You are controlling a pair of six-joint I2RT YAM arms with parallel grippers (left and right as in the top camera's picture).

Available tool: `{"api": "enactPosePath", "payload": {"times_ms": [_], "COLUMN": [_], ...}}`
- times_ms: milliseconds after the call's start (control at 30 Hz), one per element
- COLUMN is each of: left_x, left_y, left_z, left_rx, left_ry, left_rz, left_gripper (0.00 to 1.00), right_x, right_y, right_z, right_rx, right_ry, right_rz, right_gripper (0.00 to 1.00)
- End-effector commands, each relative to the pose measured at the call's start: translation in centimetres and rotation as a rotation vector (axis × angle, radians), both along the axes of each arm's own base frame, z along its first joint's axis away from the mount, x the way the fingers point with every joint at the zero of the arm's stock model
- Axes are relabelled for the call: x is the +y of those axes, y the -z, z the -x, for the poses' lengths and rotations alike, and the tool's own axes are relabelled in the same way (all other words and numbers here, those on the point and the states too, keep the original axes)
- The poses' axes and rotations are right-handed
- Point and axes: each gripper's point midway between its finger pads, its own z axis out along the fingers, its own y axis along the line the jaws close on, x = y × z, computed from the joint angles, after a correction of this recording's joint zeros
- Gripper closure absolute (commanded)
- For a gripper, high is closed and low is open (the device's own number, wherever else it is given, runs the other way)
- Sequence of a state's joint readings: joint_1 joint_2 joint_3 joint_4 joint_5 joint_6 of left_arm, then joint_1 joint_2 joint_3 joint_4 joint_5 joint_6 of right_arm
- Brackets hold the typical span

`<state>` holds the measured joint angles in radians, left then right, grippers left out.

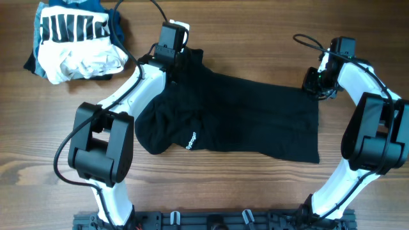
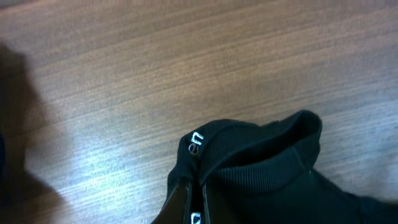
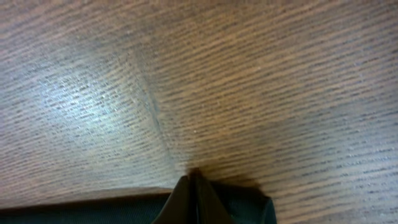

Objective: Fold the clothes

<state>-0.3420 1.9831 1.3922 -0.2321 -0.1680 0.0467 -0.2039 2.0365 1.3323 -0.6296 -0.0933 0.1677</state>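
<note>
The black shirt (image 1: 243, 118) lies across the middle of the table, folded into a long band, with a small white logo (image 1: 190, 140) near its lower left. My left gripper (image 1: 174, 59) is at the shirt's upper left end, shut on the black collar fabric (image 2: 261, 168). My right gripper (image 1: 313, 84) is at the upper right corner, shut on the shirt's edge (image 3: 249, 208), its fingertips (image 3: 194, 186) pressed together low over the table.
A bundle of white and blue garments with a black-and-white striped print (image 1: 80, 39) lies at the back left. The wooden table (image 1: 255, 38) runs all round the shirt. A black rail (image 1: 211, 220) runs along the front edge.
</note>
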Motion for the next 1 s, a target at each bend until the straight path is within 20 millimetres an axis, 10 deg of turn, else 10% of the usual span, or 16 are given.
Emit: {"api": "enactPosePath", "payload": {"times_ms": [0,233,533,667,733,967], "left_x": [0.2,0.8,2.0,2.2,1.8,1.6], "left_y": [-3.7,-4.7,-6.9,-6.7,-6.3,-6.2], "left_z": [-2.3,-3.2,0.6,1.7,2.0,2.0], "left_rx": [-0.136,-0.187,-0.086,-0.042,-0.022,-0.021], "left_ry": [-0.032,-0.047,-0.046,-0.04,-0.02,-0.014], "left_rz": [0.043,0.059,0.024,0.016,0.032,0.037], "left_gripper": [0.96,0.96,0.96,0.96,0.96,0.96], "right_x": [0.5,0.3,2.0,1.9,1.7,1.4], "right_y": [0.4,-7.0,-12.2,-10.9,-8.7,-3.8], "right_z": [-1.6,-6.1,-2.4,-2.4,-3.2,-5.2], "right_rx": [-0.01,-0.117,-0.074,-0.058,-0.057,-0.057], "right_ry": [0.005,-0.014,-0.054,-0.041,-0.041,-0.05], "right_rz": [-0.022,-0.041,-0.096,-0.096,-0.096,-0.091], "right_gripper": [0.96,0.96,0.96,0.94,0.66,0.28]}}
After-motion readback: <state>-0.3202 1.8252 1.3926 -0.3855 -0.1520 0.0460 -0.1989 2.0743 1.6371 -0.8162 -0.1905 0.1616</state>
